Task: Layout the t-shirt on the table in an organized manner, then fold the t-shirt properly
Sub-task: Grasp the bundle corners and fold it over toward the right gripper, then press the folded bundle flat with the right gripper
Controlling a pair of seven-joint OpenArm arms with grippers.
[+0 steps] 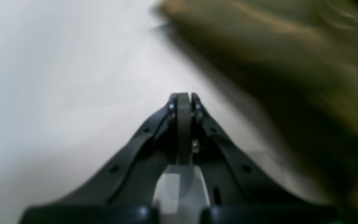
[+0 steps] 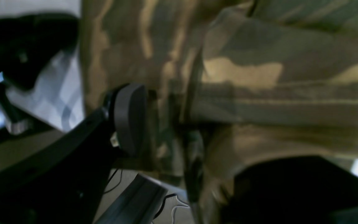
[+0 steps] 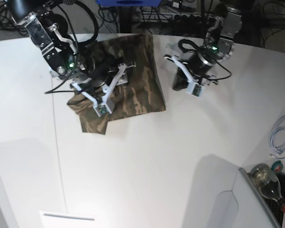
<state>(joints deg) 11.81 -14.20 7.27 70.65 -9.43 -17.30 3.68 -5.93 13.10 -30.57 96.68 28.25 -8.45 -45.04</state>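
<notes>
Two arms in my base view. Camo t-shirt (image 3: 133,80) lies partly folded on the white table (image 3: 147,156), far side. Left gripper (image 1: 183,96) has jaws pressed together, nothing between them, just beside the shirt's edge. Right gripper (image 2: 166,105) is over the cloth, jaws apart with fabric between them; can't tell if it's gripped.

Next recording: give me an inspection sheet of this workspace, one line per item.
Surface: white table, thin seam on its left part.
Job's things: camouflage t-shirt partly folded, rumpled near the right arm.
Clutter: bottle at the lower right edge.
Grippers: left gripper shut, empty, beside the shirt; right gripper jaws apart around a shirt fold.
Cables: white cable at the right edge; black ones behind.
Surroundings: blue object beyond the far edge.
</notes>
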